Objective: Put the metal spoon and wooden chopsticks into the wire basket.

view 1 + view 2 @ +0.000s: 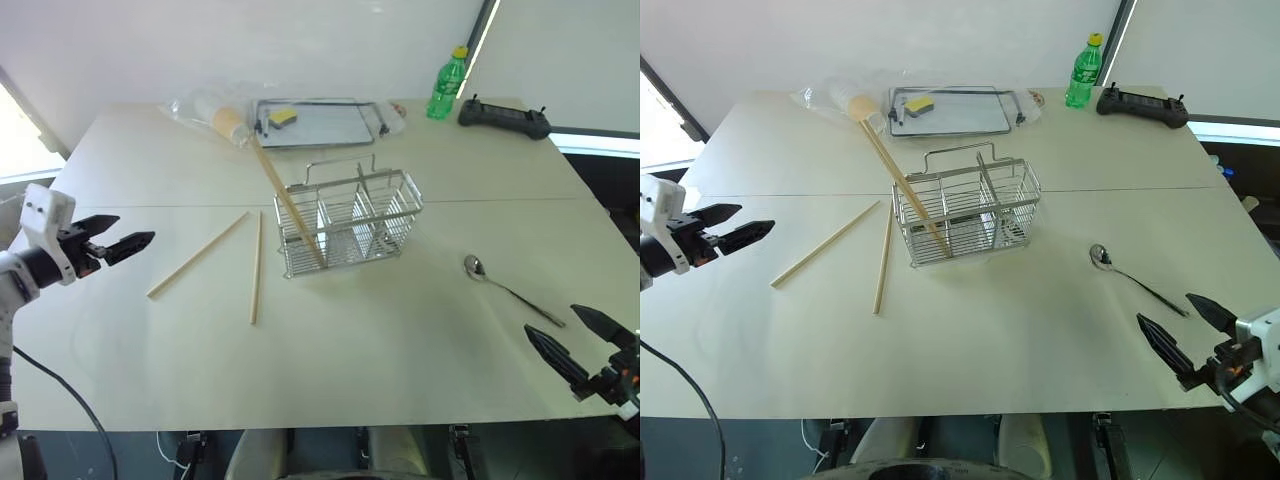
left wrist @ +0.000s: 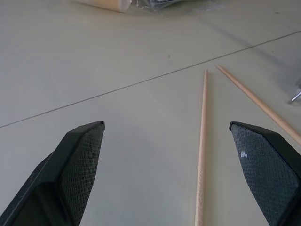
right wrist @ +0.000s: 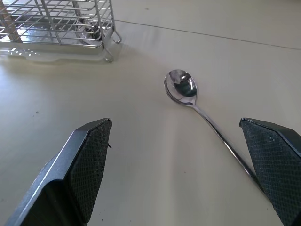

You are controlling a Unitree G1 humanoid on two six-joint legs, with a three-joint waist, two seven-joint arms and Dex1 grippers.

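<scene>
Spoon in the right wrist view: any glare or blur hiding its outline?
Right wrist view: metal spoon is sharp, its bowl mirroring dark and bright patches, outline clear; the handle's end passes behind a finger. Left eye view: bright window glare at the left edge, away from the spoon.

Pale beige table (image 1: pixel 330 370), plain white wall (image 1: pixel 250 40) behind, bright window (image 1: pixel 20 140) at left
</scene>
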